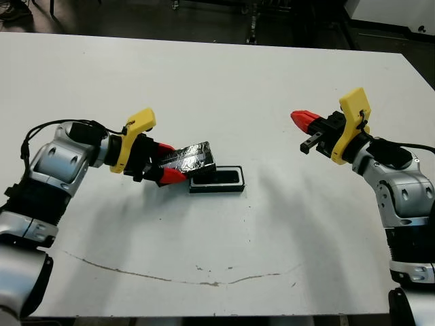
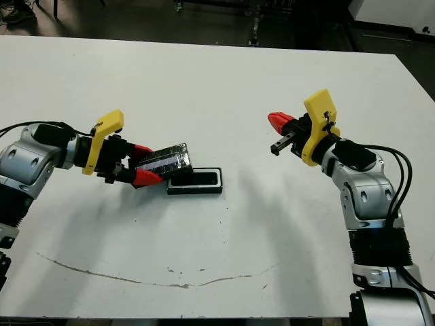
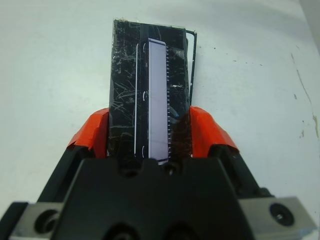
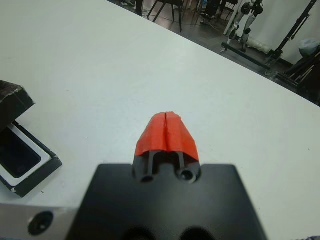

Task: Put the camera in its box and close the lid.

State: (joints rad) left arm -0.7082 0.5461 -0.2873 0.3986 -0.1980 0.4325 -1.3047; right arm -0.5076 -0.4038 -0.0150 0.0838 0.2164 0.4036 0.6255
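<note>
Lid (image 1: 192,158) trouble looks likeliest to me: my left gripper (image 1: 168,165) is clamped on its near end and holds it tilted, far edge over the box (image 1: 216,180), so a crooked lowering could catch a wall or shove the box along the surface (image 1: 238,81). The camera (image 4: 17,153) appears to lie inside the box already, dark against the white lining, just beyond my left gripper and below the lid. My right gripper (image 1: 304,122) is pressed shut on nothing, well apart.
</note>
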